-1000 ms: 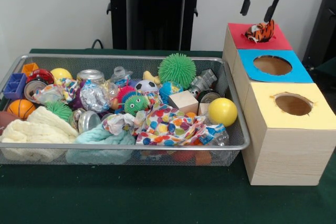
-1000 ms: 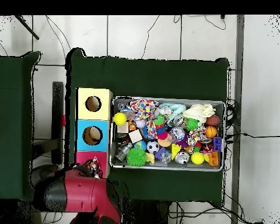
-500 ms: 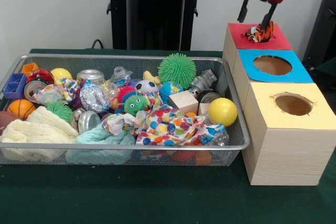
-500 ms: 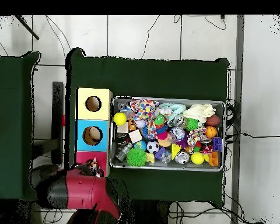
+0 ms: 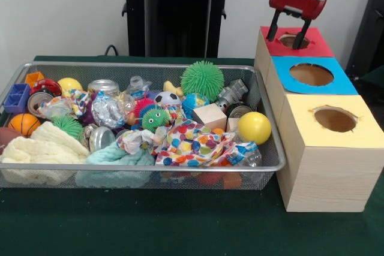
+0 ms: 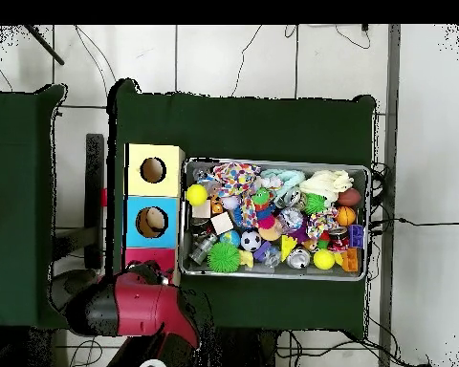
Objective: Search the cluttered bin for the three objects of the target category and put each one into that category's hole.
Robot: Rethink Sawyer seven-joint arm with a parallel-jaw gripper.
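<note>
My gripper (image 5: 286, 35) hangs open just over the round hole (image 5: 293, 41) in the red box top (image 5: 318, 46), with nothing between its fingers. The hole looks dark and I see no toy on the red top. The wire bin (image 5: 138, 166) to the left holds a mixed heap: a green spiky ball (image 5: 202, 80), a yellow ball (image 5: 254, 127), a wooden cube (image 5: 209, 116), a spotted cloth (image 5: 192, 143), cans and soft toys. In the overhead view my red arm (image 6: 142, 308) covers most of the red box (image 6: 138, 254) and hides the gripper.
The blue box with its hole (image 5: 311, 74) and the yellow box with its hole (image 5: 335, 119) stand in a row in front of the red one, right beside the bin's wall. Green cloth (image 5: 180, 226) covers the table. Overhead, the bin rim (image 6: 276, 164) lies right of the boxes.
The orange striped tiger toy that lay on the red top is gone from sight. My gripper has come down, from above the box to right over the red hole.
</note>
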